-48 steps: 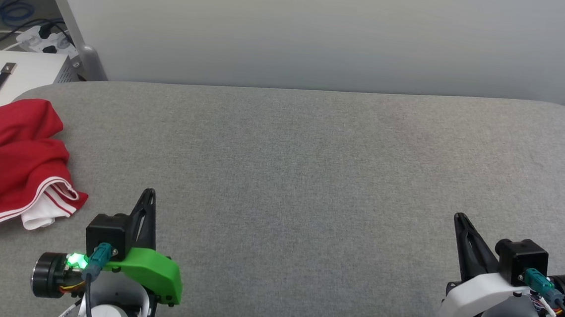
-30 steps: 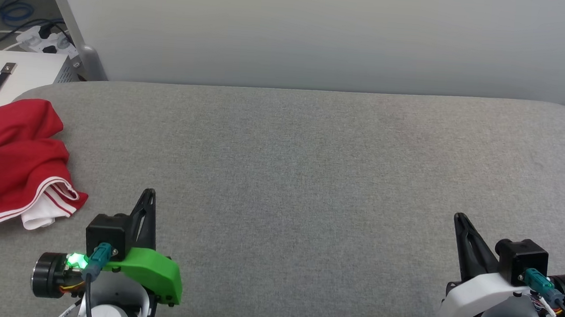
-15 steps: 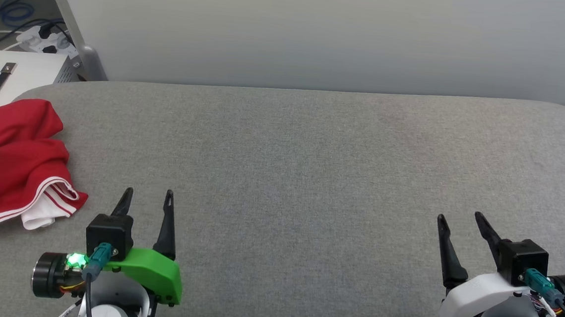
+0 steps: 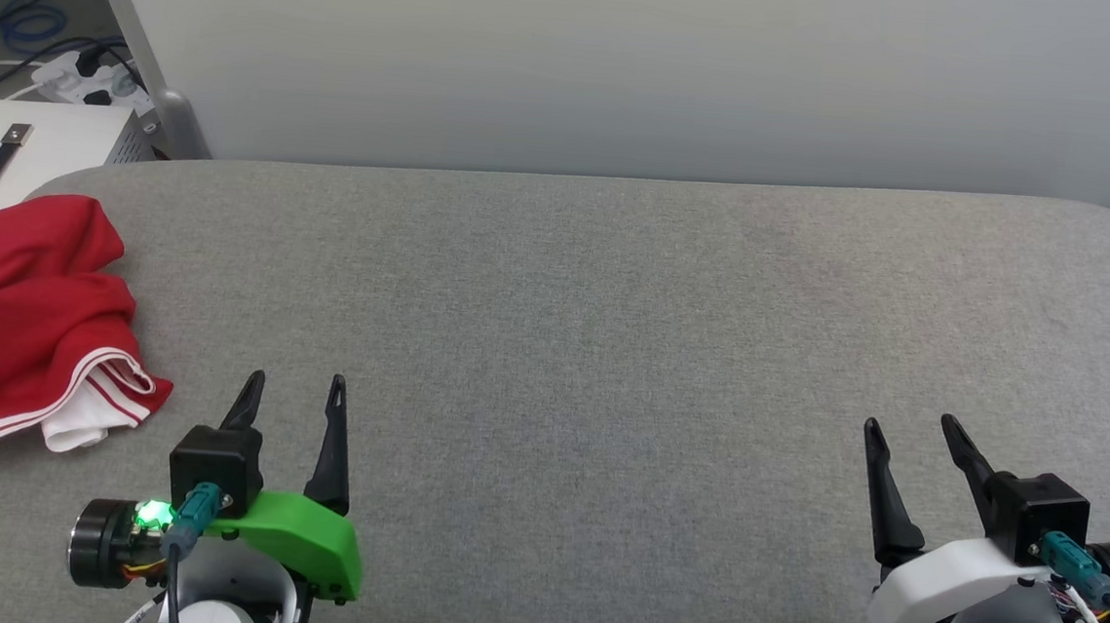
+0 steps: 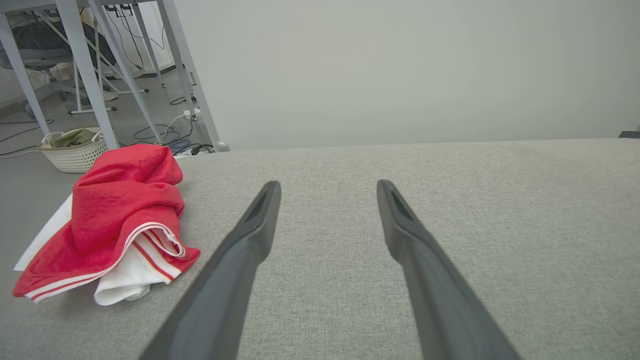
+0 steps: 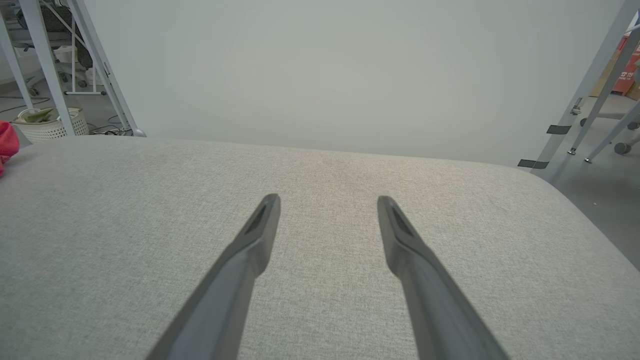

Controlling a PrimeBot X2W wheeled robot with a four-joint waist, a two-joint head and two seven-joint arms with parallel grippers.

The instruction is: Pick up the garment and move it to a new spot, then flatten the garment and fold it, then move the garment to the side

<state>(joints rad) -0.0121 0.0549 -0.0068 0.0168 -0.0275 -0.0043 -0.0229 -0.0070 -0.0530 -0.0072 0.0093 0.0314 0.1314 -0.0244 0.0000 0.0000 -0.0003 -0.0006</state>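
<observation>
The garment (image 4: 41, 324) lies crumpled at the table's far left edge, red with a white striped sleeve showing; part of it hangs off the edge. In the left wrist view the garment (image 5: 117, 215) sits to the left of my fingers. My left gripper (image 4: 296, 389) hovers near the front edge, just right of the garment, open and holding nothing. Over the front right of the table my right gripper (image 4: 908, 426) is open and empty too. A sliver of the red garment (image 6: 6, 142) peeks in at the left edge of the right wrist view.
The grey fabric table (image 4: 614, 306) stretches between both grippers. A white cabinet (image 4: 10, 141) with a handle stands beyond the left corner, with cables and a power strip (image 4: 83, 73) behind it. A white basket (image 5: 75, 150) sits on the floor, and metal frame legs (image 6: 585, 95) rise at the right.
Both grippers have gone from shut to open over the last second. The arms and the garment stay where they were.
</observation>
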